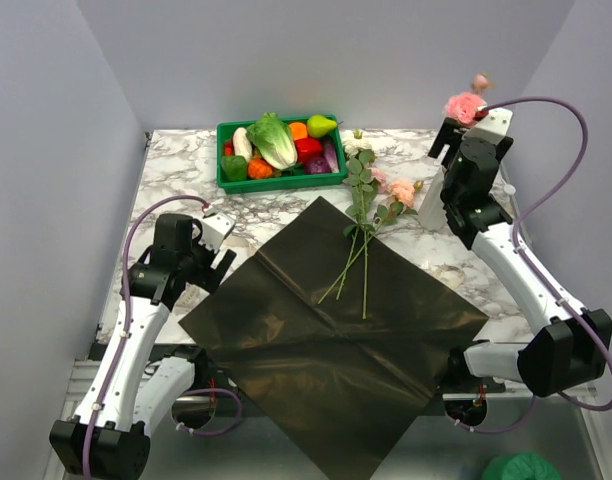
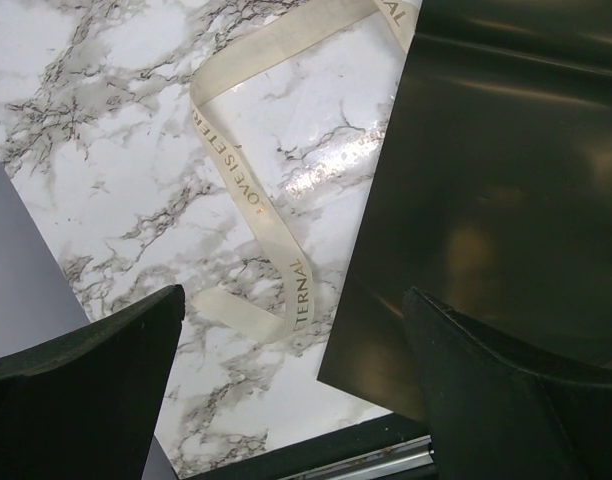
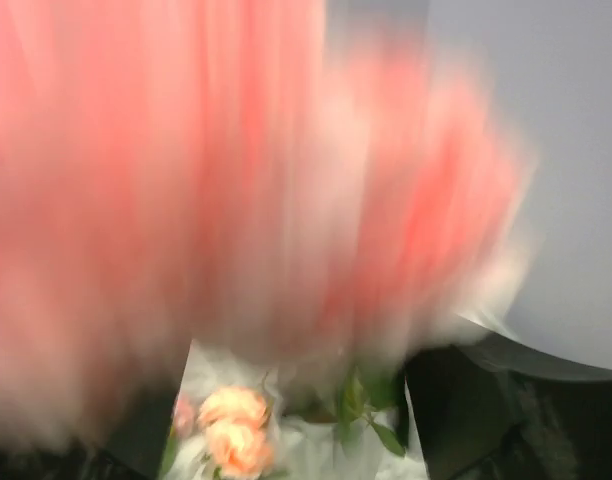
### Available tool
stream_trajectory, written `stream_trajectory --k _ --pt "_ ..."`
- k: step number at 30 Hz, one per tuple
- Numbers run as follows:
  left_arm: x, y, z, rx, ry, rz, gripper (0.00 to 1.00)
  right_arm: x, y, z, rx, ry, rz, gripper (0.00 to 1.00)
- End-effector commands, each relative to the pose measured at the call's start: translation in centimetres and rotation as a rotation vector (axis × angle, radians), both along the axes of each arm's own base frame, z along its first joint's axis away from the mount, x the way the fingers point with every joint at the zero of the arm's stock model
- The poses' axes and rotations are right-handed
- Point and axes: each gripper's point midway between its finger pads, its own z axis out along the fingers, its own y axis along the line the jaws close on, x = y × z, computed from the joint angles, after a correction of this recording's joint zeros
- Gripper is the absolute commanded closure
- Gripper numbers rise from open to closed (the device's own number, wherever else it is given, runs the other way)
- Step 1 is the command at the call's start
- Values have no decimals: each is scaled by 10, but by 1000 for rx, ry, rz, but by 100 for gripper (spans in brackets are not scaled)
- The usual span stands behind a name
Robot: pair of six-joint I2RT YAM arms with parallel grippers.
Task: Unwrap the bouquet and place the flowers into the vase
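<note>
L gripper [image 1: 222,252] hangs wide open, holding nothing. The ribbon [image 2: 244,195] lies on the tabletop [image 2: 106,150] under it, w/ the paper [image 1: 316,340] edge just to its right. Unwrap looks done. The flowers [image 1: 363,200] lie loose on the paper, left of your R gripper [image 1: 448,140]. Its jaws stand wide, w/ a pink bloom [image 1: 464,106] at them, too blurred to tell contact. The vase [image 1: 432,200] is just beneath, mostly hidden. Next, I'd judge: check that the stem's in the neck, then pinch another thin stem.

Overhead view, wrist close-ups (paper [image 1: 326,330] shared)
</note>
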Motion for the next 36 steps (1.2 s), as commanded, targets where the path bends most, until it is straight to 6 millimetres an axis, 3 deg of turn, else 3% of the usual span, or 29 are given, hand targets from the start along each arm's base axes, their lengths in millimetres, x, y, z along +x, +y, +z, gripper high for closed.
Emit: stream_trajectory --k 1,3,4,5,6,7,12,18,23,31,34,36 --pt "-4 5 12 14 -27 6 1 -17 8 -42 182 213 12 1" --pt "-5 5 13 16 -32 5 1 -36 12 -50 227 242 42 0" --pt "-6 5 12 14 -33 6 1 -45 21 -71 255 277 99 0" --pt "-6 4 13 10 -34 6 1 -52 25 -74 269 275 122 0" --pt "-7 5 12 11 -31 6 1 -66 26 -64 288 236 146 0" --pt "-7 4 11 9 -26 6 1 -75 35 -80 280 270 177 0" --pt "-7 3 12 -3 -21 10 1 -117 38 -82 240 319 187 0" --pt "-7 0 18 -24 -21 19 1 -161 39 -61 302 293 284 0" --pt "-9 -1 18 -32 -4 21 1 -182 71 -58 293 321 523 0" --pt "-10 0 25 -36 -32 27 1 -190 114 -134 313 533 661 1" --pt "-11 1 24 -30 -24 27 1 -182 122 -165 331 615 637 14" --pt "-12 2 25 -24 -27 23 1 -177 131 -176 353 650 653 29"
